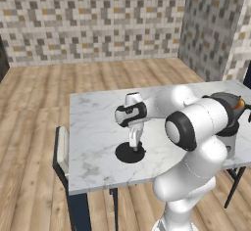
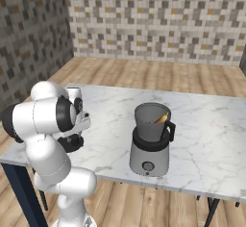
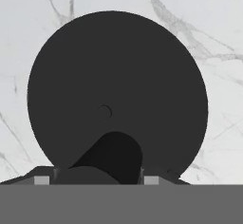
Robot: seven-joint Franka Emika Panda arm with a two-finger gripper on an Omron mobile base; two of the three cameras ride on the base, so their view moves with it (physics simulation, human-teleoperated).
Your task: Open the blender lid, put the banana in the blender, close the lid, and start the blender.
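Reaching straight down over the marble table, the gripper sits right on the blender lid, which lies flat on the tabletop well apart from the blender. From the hand view the lid is a broad black disc with its knob rising between the two finger tips, so the fingers look set either side of that knob; whether they are actually pinching it I cannot tell, since the tips are barely visible at the bottom edge. The placement makes sense as a judgement: the jar stands open on its grey base, and the banana shows as an orange-brown sliver inside the jar near the rim, so the lid on the table looks like the next thing to carry back and close. The knob is the natural handle, off-centre but upright, which would explain the vertical approach. The table is white marble with grey veining, standing on dark legs over a warm wooden floor, with mosaic tile walls in grey, cream and orange behind and to the side.
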